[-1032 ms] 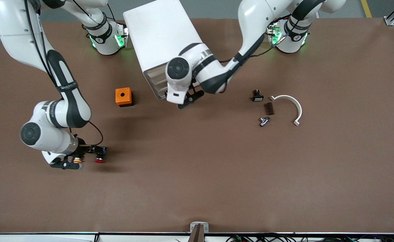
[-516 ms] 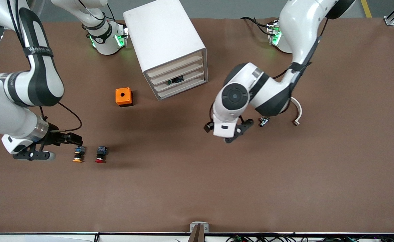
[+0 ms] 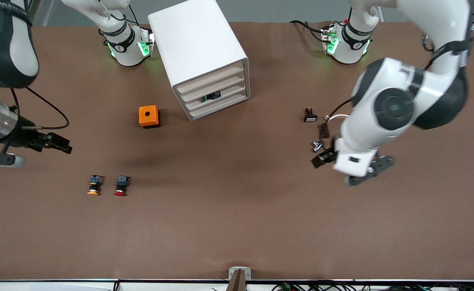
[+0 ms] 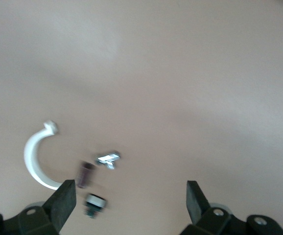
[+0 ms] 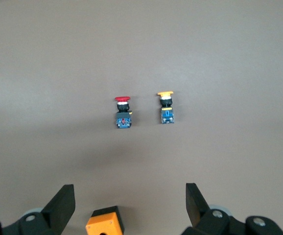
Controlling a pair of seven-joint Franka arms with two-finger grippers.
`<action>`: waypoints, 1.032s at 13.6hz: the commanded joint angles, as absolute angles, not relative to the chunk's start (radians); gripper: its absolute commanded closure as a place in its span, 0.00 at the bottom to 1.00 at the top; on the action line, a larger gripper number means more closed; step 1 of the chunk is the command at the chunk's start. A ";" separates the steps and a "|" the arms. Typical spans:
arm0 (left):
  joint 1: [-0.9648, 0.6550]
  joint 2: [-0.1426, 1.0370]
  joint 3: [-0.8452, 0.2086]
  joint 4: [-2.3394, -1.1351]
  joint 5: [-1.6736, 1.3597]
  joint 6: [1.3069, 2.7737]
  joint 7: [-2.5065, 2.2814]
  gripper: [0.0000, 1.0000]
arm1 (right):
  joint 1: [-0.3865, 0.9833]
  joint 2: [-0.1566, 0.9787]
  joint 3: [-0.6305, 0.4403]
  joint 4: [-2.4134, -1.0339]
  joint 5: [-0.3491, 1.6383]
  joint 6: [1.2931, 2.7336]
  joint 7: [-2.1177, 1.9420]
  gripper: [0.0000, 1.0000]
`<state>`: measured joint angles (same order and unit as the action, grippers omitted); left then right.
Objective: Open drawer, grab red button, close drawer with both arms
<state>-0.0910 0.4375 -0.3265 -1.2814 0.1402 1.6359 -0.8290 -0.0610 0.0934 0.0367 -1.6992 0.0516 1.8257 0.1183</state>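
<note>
The red-capped button (image 3: 120, 186) (image 5: 123, 111) lies on its side on the bare table, beside an orange-yellow-capped one (image 3: 94, 185) (image 5: 166, 107). Both are nearer the front camera than the orange cube (image 3: 148, 116). My right gripper (image 3: 26, 151) (image 5: 129, 205) hangs open and empty over the table's edge at the right arm's end, apart from both buttons. The white cabinet (image 3: 198, 48) has its drawers (image 3: 214, 95) pushed in, and something dark shows through one slot. My left gripper (image 3: 348, 167) (image 4: 129, 203) is open and empty over the table by some small parts.
Toward the left arm's end lie a white arc-shaped clip (image 3: 333, 117) (image 4: 34, 159), a silver fitting (image 3: 317, 144) (image 4: 108, 159), a brown block (image 3: 323, 130) and a small black-and-white switch (image 3: 310, 116). The orange cube (image 5: 105, 224) shows between the right fingers' tips.
The right gripper has drawn away from the two buttons toward the right arm's end. The left arm has swung from the cabinet's front over to the small parts, uncovering the drawers.
</note>
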 commanded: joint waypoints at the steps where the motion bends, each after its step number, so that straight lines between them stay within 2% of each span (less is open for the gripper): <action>1: 0.010 0.359 -0.344 -1.310 0.140 1.597 -0.703 0.01 | -0.066 -0.004 0.051 -1.727 0.035 1.775 0.172 0.00; 7: 0.127 0.246 -0.344 -1.310 0.135 1.490 -0.445 0.01 | -0.067 -0.112 0.054 -1.730 0.037 1.703 0.172 0.00; 10: 0.144 0.198 -0.338 -1.318 0.129 1.448 -0.375 0.01 | -0.072 -0.110 0.055 -1.733 0.037 1.686 0.170 0.00; 11: 0.140 0.169 -0.309 -1.342 0.097 1.451 -0.314 0.01 | -0.083 -0.107 0.058 -1.732 0.037 1.686 0.169 0.00; 14: 0.045 0.086 -0.131 -1.428 0.038 1.463 -0.189 0.01 | -0.147 -0.109 0.122 -1.729 0.037 1.683 0.144 0.00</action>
